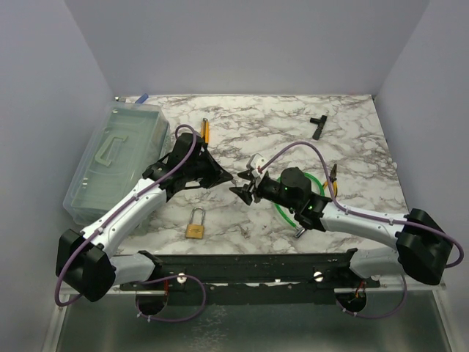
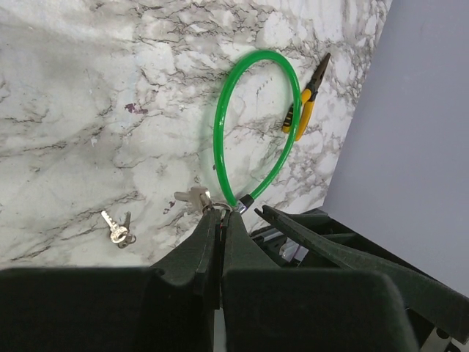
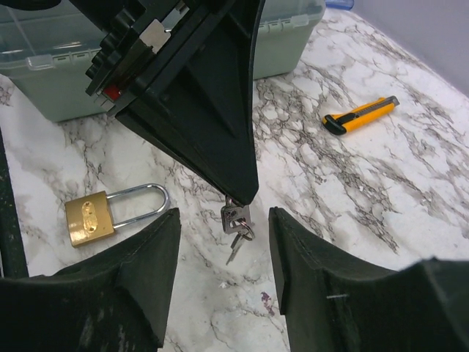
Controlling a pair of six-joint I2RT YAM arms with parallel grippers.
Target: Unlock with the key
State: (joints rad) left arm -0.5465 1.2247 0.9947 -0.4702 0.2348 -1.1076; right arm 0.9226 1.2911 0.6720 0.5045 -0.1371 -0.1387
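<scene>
Silvery key [image 3: 236, 218] in closed left tool [image 3: 245, 196]; right tool [image 3: 223, 227] half open, empty; one brass padlock [image 3: 91, 218].

Smooth, glossy white marble-look table [image 1: 242, 117] with grey veining. Brushed brass on the padlock [image 3: 89, 218] at lower left, bright polished steel for its shackle [image 3: 143, 198]. Dull silvery metal on the key [image 3: 236, 218] at centre. Cloudy translucent plastic for the storage box [image 3: 293, 29] along the top. Shiny green plastic on the cable loop [image 2: 220, 125]. Yellow-and-black plastic on the utility knife [image 3: 360, 115].

padlock [image 1: 195, 224]: bare marble [image 1: 242, 132] all round | right claw [image 3: 223, 216] gap: left claw [image 3: 245, 195] tip inside (key [image 3: 236, 219] hanging)
</scene>
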